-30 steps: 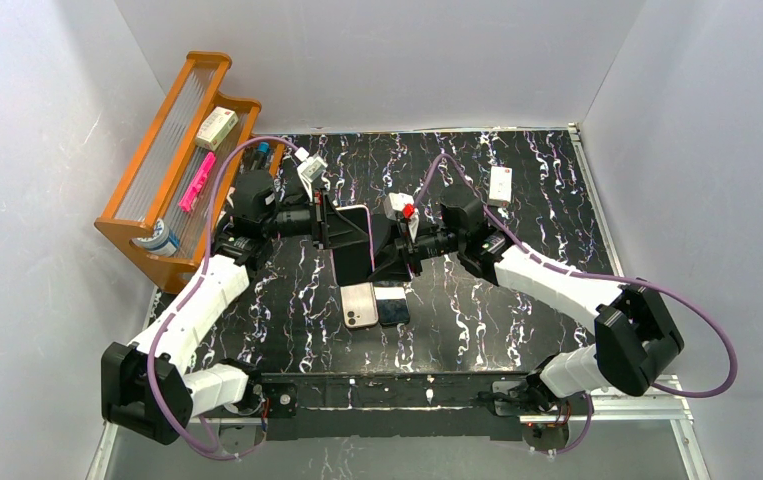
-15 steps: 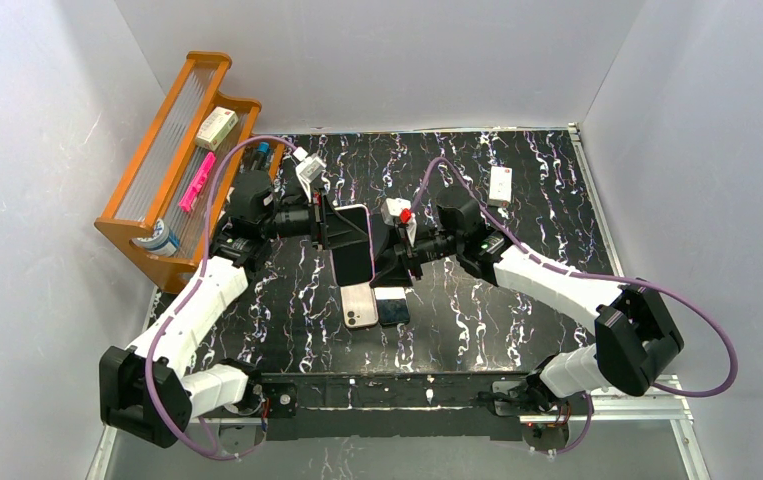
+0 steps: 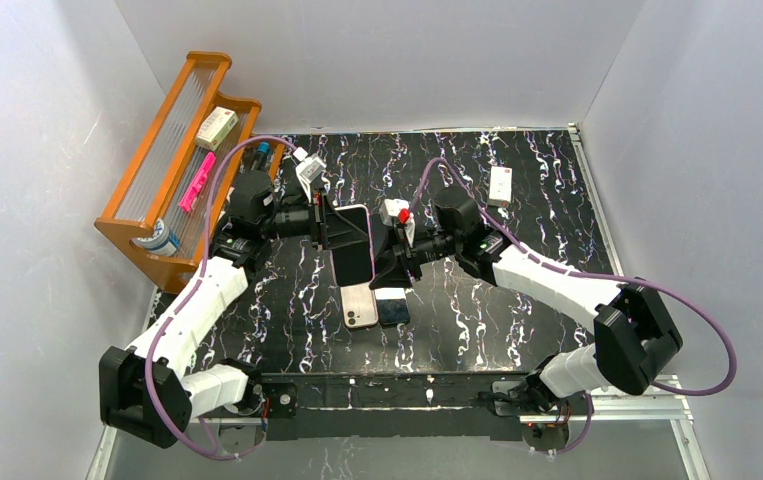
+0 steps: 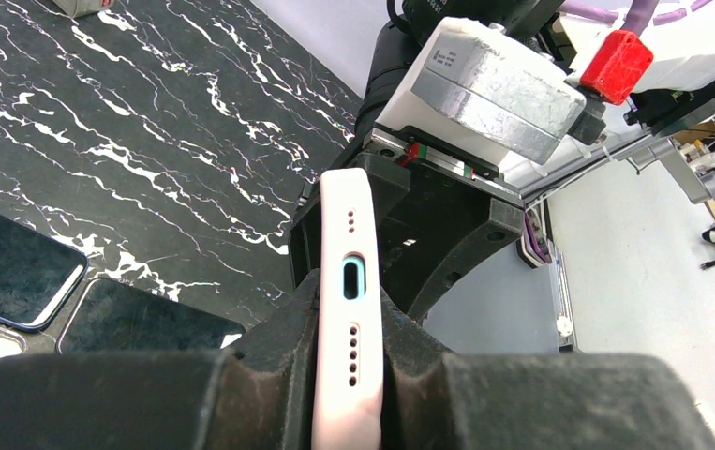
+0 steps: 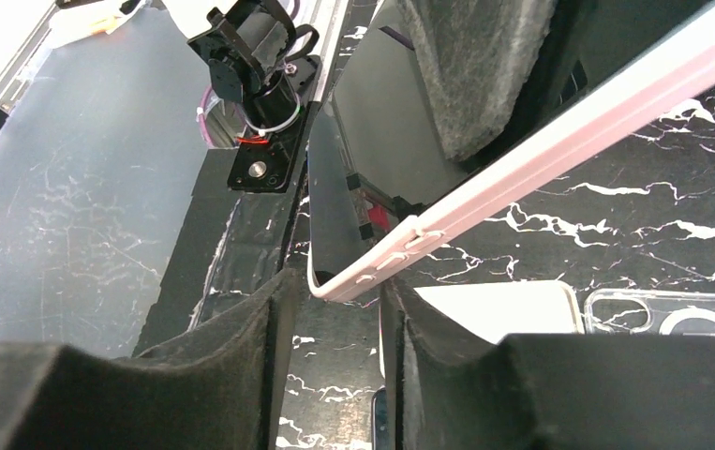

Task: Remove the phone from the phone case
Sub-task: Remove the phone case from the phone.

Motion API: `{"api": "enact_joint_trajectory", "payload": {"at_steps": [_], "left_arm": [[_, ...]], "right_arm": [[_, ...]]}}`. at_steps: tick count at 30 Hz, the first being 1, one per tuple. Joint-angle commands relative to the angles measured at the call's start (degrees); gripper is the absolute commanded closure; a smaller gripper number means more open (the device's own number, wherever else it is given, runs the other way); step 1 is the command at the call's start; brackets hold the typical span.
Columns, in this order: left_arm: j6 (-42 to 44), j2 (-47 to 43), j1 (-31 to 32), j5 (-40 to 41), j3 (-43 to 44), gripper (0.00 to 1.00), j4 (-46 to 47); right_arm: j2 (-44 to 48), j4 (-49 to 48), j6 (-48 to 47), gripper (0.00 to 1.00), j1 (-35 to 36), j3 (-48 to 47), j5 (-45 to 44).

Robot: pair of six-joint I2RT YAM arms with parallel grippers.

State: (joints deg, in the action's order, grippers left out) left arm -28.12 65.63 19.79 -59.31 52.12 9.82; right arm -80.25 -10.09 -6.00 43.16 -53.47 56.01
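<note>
Top view high, looking down on table (image 3: 547, 170) — wrist views close-up, facing each other, sharing phone (image 4: 349, 309)

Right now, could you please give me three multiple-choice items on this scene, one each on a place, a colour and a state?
1. Where does the wooden rack stand?
A. at the far left of the table
B. at the far right
C. between the arm bases

2. What colour is the case on the lifted phone?
A. black
B. pale pink
C. green

3. How is the left gripper?
A. open above the rack
B. shut on the cased phone
C. out of sight

Answers:
1 A, the rack sits along the left wall.
2 B, the case's rim shows pale pink in both wrist views.
3 B, its fingers press both faces of the case.
</note>
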Motion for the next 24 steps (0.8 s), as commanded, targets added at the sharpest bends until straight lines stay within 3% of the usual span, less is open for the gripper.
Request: {"api": "enact_joint_trajectory", "payload": {"at_steps": [1, 6, 11, 14, 18, 22, 24], "left_arm": [[0.3, -3.0, 0.2, -1.6, 0.7, 1.0, 2.1], [0.4, -2.8, 0.2, -1.4, 0.9, 1.0, 2.0], [0.4, -3.1, 0.2, -1.4, 0.5, 1.0, 2.0], [0.4, -3.8, 0.3, -1.1, -0.2, 1.0, 1.9], [-0.6, -4.1, 0.3, -0.8, -1.2, 1.0, 1.9], [-5.2, -4.0, 0.4, -0.7, -1.1, 1.0, 2.0], [-7.4, -4.2, 0.5, -0.7, -1.1, 1.0, 2.4]], "right_arm": [[-0.1, -1.8, 0.9, 0.52, 0.2, -3.0, 2.3], [0.5, -1.9, 1.2, 0.5, 0.3, -2.8, 2.5], [-0.3, -2.8, 2.5, 0.57, 0.3, -3.2, 2.1], [-1.2, -4.5, 4.5, 0.64, 0.3, -3.5, 2.0], [-1.8, -5.3, 4.2, 0.8, 0.3, -3.3, 1.4], [-1.6, -1.3, -3.9, 0.99, 0.3, -3.4, 1.9], [-1.2, -0.2, -7.8, 0.99, 0.3, -3.1, 2.1]]}}
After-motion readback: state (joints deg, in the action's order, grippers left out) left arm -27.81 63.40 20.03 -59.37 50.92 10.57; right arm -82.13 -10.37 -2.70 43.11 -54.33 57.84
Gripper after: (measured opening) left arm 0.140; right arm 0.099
